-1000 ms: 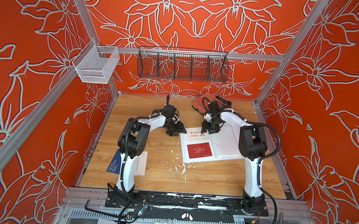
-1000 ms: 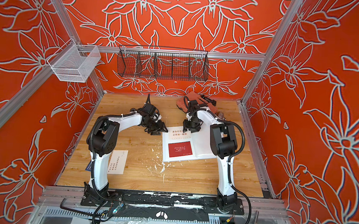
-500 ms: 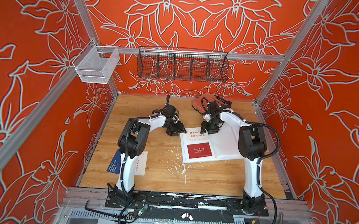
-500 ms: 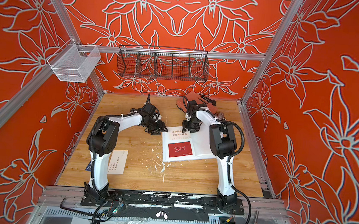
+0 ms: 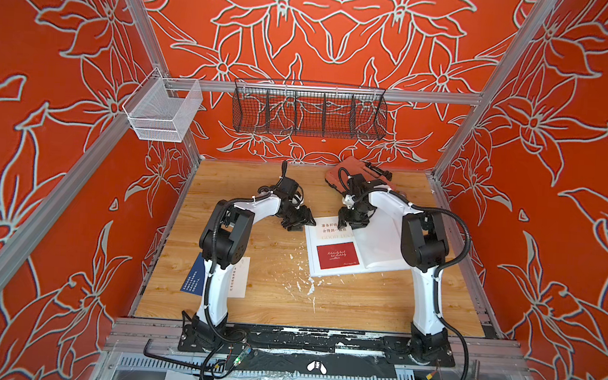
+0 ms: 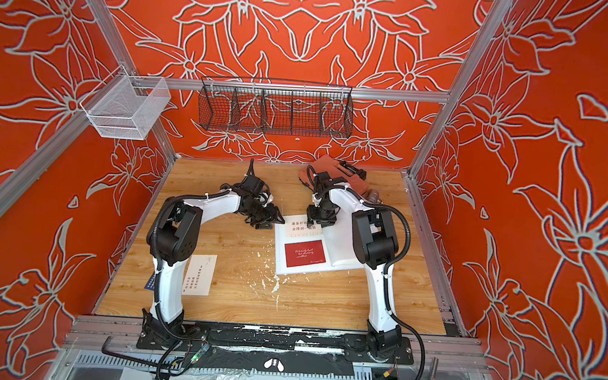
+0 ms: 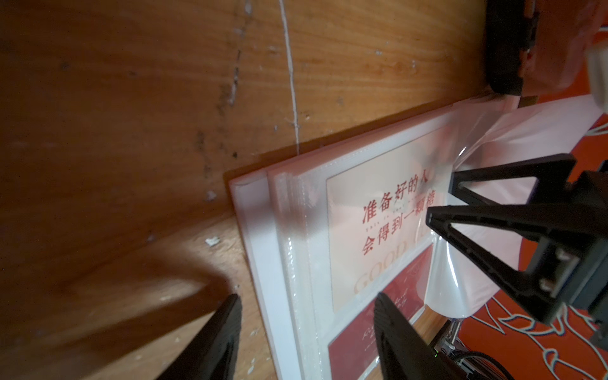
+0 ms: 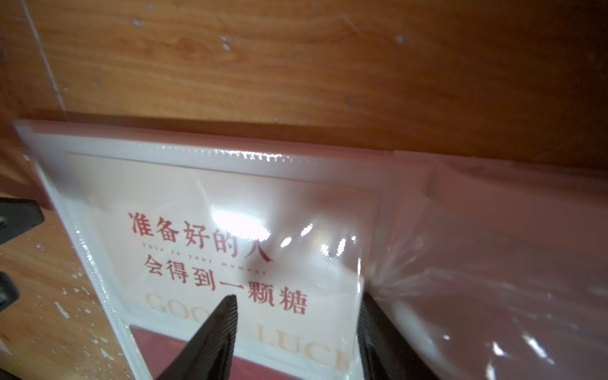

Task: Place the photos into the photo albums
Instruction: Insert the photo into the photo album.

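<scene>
The photo album [image 5: 382, 239] [image 6: 339, 243] lies open right of centre on the table. Its left page holds a white photo with red Chinese text [image 5: 324, 225] [image 8: 214, 250] above a dark red photo [image 5: 337, 255] [image 6: 304, 252] [image 8: 154, 345]. My right gripper [image 5: 351, 222] [image 8: 297, 294] hangs open just over the white photo's inner end, by the clear sleeve. My left gripper [image 5: 298, 223] [image 7: 306, 296] is open, straddling the album's outer edge [image 7: 260, 230]. A navy photo [image 5: 193, 276] and a white photo [image 5: 239, 277] [image 6: 199, 275] lie by the left arm's base.
An orange ribbed case [image 5: 347, 175] sits at the back of the table behind the right arm. A black wire basket [image 5: 309, 111] and a white mesh basket [image 5: 162, 113] hang on the walls. White flecks [image 5: 304, 285] litter the wood in front of the album.
</scene>
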`<state>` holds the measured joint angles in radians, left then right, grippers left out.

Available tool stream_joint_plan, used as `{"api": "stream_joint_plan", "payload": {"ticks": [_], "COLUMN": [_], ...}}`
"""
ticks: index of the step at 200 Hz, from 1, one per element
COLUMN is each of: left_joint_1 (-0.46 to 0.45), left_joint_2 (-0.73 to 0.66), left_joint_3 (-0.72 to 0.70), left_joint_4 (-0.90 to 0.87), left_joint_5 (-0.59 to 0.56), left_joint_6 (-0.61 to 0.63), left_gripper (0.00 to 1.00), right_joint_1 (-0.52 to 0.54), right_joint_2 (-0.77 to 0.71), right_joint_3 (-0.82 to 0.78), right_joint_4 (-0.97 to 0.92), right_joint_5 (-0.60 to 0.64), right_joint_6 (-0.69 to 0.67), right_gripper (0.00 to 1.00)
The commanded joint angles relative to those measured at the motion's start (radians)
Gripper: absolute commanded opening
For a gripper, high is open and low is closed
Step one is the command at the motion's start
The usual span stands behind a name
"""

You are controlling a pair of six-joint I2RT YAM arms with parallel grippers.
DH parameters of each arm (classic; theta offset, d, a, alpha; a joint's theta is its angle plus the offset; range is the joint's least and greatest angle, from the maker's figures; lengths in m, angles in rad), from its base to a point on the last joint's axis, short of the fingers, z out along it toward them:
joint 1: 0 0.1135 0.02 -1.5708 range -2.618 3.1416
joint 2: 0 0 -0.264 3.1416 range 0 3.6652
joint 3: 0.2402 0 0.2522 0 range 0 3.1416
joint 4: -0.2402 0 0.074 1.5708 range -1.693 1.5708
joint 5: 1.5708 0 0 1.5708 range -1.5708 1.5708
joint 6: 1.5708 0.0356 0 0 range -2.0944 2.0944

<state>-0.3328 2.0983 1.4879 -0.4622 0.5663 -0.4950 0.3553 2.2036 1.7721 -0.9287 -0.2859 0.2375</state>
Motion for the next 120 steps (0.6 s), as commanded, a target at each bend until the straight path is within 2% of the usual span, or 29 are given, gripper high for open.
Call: {"api": "stream_joint_plan", "payload": {"ticks": [1,46,80,120], "left_joint_1": [0.006,0.006,0.006,0.006], "left_joint_2": [-0.014,-0.016,-0.025,-0.039], "left_joint_3": [-0.015,-0.017,-0.024,-0.025], "left_joint_4": [-0.006,-0.006,-0.007,-0.009], "left_joint_5": [0.004,0.004,-0.003,-0.014], "left_joint_6": [-0.003,-0.003,0.0,0.003], "left_gripper": [0.63,0.63,0.63,0.63], "right_joint_1": [0.013,-0.005,-0.043,-0.108], "right_joint_2": [0.018,0.011,-0.066,-0.177], "right_joint_3": [0.011,0.019,-0.009,-0.071], "right_joint_4": [0.004,-0.033,-0.023,0.014], "right_joint_5": [-0.065,0.001,0.067,0.058], "right_joint_6": [0.024,0.02,0.002,-0.048], "right_gripper": [0.6,0.6,0.6,0.61]}}
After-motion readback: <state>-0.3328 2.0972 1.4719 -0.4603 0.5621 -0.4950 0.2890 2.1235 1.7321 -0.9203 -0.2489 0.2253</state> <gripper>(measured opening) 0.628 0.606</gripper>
